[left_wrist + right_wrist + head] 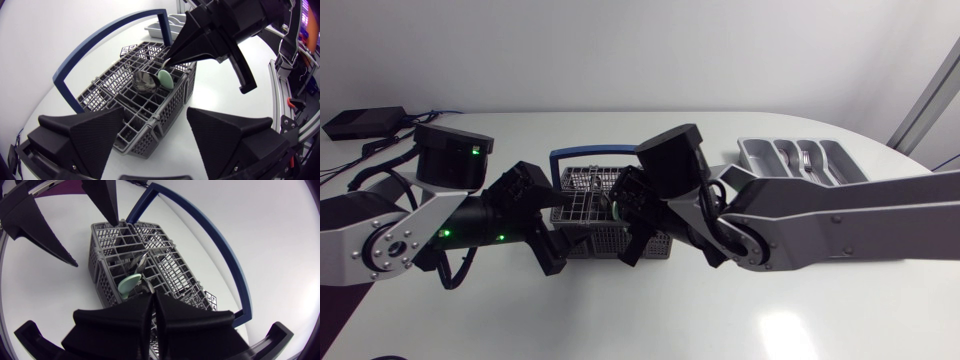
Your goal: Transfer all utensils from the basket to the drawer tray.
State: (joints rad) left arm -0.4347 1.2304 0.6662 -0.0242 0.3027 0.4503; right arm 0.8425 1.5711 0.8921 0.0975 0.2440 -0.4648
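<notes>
Right gripper (151,300) down in basket (582,205), left gripper (156,120) spread at its end.
Grey basket with blue handle sits mid-desk (640,310); tray (760,150) at far right corner, well apart. Right fingers pressed together at green spoon (165,79) and metal spoon (144,82) in one compartment; can't tell if pinching either. Left fingers wide apart at basket's left end.

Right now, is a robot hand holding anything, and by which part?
The left gripper is open, holding nothing. The right gripper is shut by the spoons in the basket; whether it pinches one cannot be told.
</notes>
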